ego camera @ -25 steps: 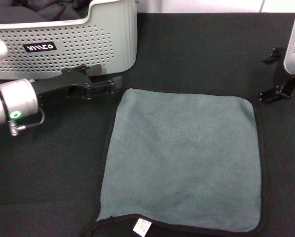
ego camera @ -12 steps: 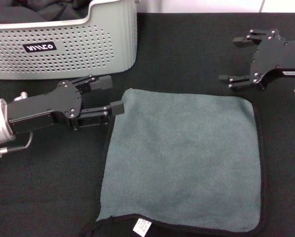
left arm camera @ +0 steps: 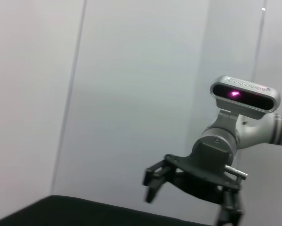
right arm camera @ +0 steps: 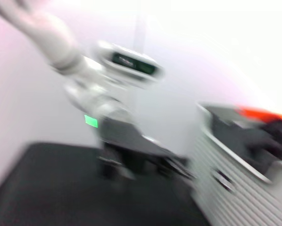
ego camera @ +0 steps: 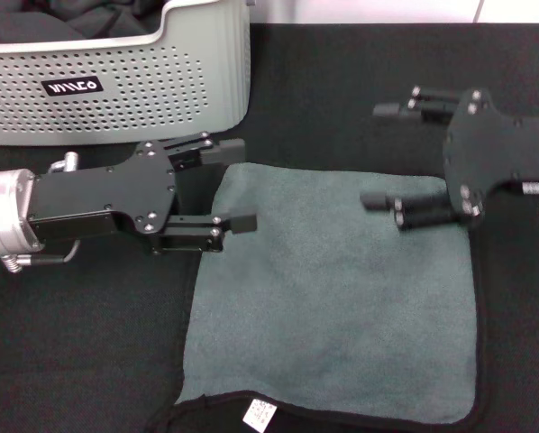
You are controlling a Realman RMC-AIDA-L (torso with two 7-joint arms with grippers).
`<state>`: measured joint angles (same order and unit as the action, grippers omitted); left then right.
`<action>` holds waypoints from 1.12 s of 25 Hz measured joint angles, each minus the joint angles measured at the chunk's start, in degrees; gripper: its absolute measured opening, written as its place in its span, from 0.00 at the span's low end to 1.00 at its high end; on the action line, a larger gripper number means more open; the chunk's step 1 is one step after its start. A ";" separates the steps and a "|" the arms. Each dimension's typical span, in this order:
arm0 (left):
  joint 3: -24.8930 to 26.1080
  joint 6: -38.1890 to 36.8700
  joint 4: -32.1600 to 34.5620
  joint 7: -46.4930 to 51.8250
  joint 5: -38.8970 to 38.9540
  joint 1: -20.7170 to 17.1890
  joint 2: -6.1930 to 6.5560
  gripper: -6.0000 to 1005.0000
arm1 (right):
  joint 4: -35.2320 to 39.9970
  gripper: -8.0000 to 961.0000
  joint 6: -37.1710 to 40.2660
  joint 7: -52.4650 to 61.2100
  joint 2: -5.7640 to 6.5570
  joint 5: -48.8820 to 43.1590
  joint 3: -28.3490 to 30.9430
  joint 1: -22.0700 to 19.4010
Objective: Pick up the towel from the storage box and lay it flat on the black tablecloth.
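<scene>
The towel (ego camera: pixel 333 298) lies spread flat, grey-green side up, on the black tablecloth (ego camera: pixel 360 81). Its black edging shows all round and its white tag (ego camera: pixel 259 413) is on the near edge, left of centre. The storage box (ego camera: pixel 116 81) stands at the far left. My left gripper (ego camera: pixel 248 182) is open and empty, hovering over the towel's far left corner. My right gripper (ego camera: pixel 371 155) is open and empty over the towel's far right part. The right arm (left arm camera: pixel 216 150) also shows in the left wrist view.
A dark cloth (ego camera: pixel 71 18) lies inside the storage box. In the right wrist view, which is blurred, the box (right arm camera: pixel 244 174) and my left arm (right arm camera: pixel 108 117) show. Tablecloth extends on all sides of the towel.
Both arms have swung inward: the left gripper moved right over the towel's corner, the right gripper moved left and nearer over the towel. The towel has not moved.
</scene>
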<state>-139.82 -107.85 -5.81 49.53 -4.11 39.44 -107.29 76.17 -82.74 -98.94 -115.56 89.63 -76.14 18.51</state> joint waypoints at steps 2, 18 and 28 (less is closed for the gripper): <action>-1.14 -0.97 0.24 0.16 -0.10 0.88 -0.08 0.86 | -2.44 0.88 -4.73 -4.27 0.01 2.44 0.82 0.21; -2.74 -7.35 0.27 -1.85 0.79 2.42 -0.35 0.86 | -6.50 0.88 -11.53 -11.22 0.06 5.67 4.02 0.74; -2.76 -7.55 0.28 -2.48 1.42 2.41 0.06 0.86 | -7.21 0.88 -11.15 -11.73 0.02 5.41 3.94 1.56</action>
<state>-142.57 -115.40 -5.54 47.06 -2.69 41.85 -107.23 68.96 -93.89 -110.68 -115.54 95.03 -72.21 20.07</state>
